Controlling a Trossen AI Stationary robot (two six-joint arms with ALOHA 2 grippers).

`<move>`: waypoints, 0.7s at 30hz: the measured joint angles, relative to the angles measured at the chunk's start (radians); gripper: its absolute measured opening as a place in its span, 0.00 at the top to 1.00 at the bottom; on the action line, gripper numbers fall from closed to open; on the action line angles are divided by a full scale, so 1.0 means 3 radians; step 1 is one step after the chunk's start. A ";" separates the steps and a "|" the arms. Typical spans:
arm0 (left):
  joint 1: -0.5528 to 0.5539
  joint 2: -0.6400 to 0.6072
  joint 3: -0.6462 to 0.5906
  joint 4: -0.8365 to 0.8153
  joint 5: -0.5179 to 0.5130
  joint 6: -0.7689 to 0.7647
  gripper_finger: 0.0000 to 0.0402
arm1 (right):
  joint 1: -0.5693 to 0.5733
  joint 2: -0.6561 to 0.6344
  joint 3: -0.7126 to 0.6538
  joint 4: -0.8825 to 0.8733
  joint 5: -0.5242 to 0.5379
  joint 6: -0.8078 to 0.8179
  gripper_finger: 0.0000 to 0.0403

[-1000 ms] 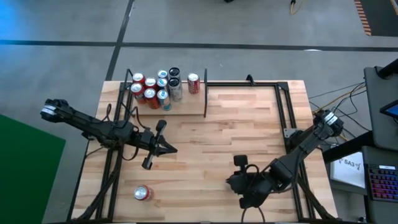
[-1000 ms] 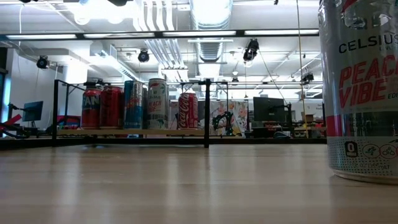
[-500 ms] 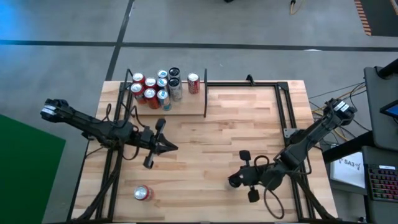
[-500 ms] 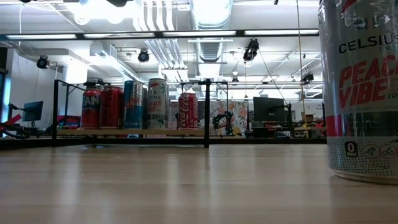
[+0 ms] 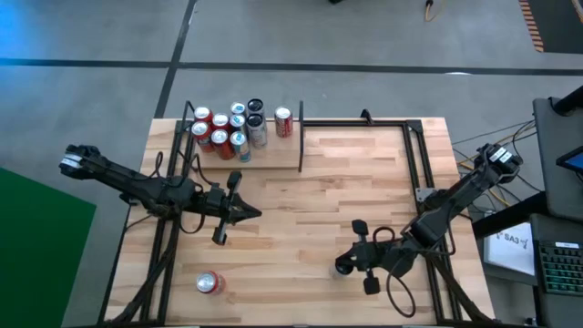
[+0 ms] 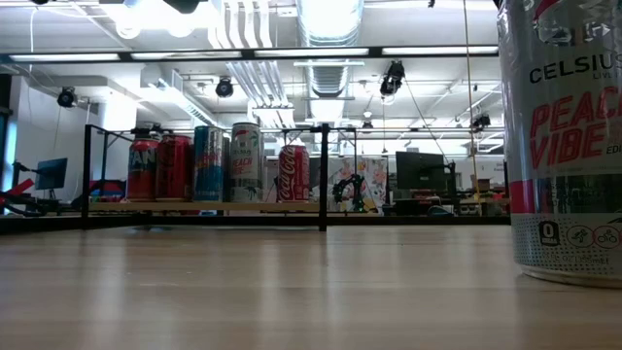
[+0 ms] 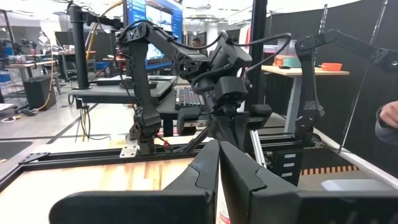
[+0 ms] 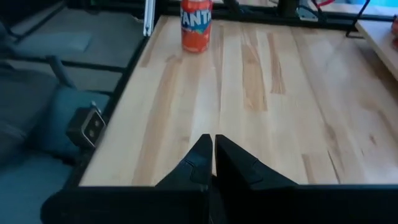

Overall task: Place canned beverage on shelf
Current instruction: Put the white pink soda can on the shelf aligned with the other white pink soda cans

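Orange can [image 8: 196, 25], pale wood table [image 8: 261, 106]

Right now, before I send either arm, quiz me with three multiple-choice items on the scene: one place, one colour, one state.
1. Where is the orange soda can?
A. On the shelf
B. Standing on the table, off the shelf
C. In the left gripper

2. What colour is the lone can next to the shelf's upright rod?
A. Red
B. Green
C. Yellow

3. How are the two grippers?
A. Both open
B. Left open, right shut
C. Both shut, holding nothing

Answers:
1. B: the orange soda can stands upright on the bare table, away from the shelf.
2. A: the lone can by the upright rod is red.
3. C: the left gripper and the right gripper each show fingers pressed together with nothing between them.
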 joint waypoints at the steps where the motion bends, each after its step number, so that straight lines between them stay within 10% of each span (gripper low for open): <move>1: 0.0000 0.0000 0.0000 -0.0001 0.0000 0.0001 1.00 | 0.0000 0.0000 0.0022 0.0002 -0.0001 0.0032 0.97; 7: 0.0000 0.0000 0.0000 -0.0001 -0.0001 0.0006 1.00 | 0.0000 0.0000 0.0133 -0.0359 -0.0005 0.0458 0.80; 21: 0.0000 0.0000 0.0000 -0.0004 -0.0001 0.0011 1.00 | 0.0066 0.0001 0.0161 -0.0634 -0.0423 0.0826 0.08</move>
